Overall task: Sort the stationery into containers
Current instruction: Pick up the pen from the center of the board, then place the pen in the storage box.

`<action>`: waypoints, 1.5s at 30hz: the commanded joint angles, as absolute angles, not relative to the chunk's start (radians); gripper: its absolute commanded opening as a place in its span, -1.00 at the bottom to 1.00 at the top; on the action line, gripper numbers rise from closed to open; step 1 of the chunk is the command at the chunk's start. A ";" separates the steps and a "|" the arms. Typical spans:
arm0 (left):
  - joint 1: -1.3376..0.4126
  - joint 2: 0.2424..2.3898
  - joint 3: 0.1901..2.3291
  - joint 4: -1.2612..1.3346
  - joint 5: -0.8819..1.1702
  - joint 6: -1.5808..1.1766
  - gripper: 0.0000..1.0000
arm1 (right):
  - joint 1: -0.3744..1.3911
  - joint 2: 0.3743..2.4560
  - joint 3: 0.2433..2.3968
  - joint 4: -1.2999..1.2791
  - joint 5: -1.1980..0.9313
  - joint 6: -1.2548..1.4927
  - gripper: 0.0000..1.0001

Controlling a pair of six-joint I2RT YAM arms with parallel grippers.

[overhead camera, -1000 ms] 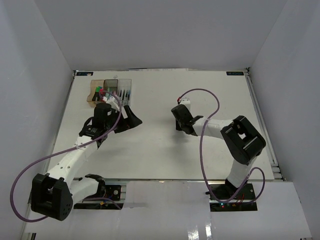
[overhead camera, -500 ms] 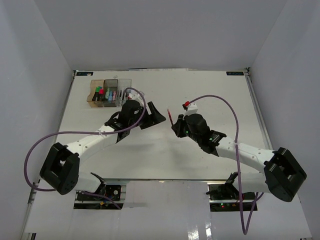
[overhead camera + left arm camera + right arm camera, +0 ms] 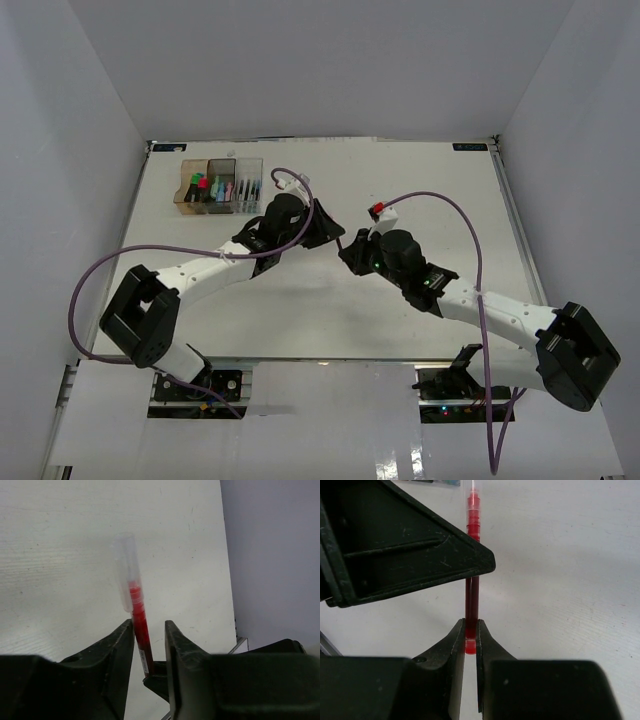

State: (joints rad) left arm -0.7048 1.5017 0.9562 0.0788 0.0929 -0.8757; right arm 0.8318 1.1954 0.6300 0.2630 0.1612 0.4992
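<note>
A red pen (image 3: 136, 615) with a clear cap stands in mid-air over the middle of the table. My right gripper (image 3: 470, 622) is shut on its lower end. The red pen (image 3: 472, 545) rises from those fingers past the black left finger (image 3: 410, 545). My left gripper (image 3: 148, 624) straddles the pen's shaft; the pen touches one finger and a narrow gap shows at the other. From above, the left gripper (image 3: 333, 236) and right gripper (image 3: 349, 251) meet tip to tip. The containers (image 3: 183, 203) stand at the back left, with highlighters (image 3: 205, 185) and thin pens (image 3: 246, 188) inside.
White walls enclose the table on three sides. Purple cables (image 3: 440, 200) loop above both arms. A metal rail (image 3: 520, 240) runs along the right table edge.
The left arm swung from the containers to the table's middle and its jaws narrowed around the pen. The right arm rose, carrying the pen to meet it.
</note>
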 commanded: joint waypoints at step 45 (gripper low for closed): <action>-0.189 2.048 1.804 -0.495 -0.141 -0.023 0.21 | 0.795 0.933 0.523 0.003 0.405 0.256 0.80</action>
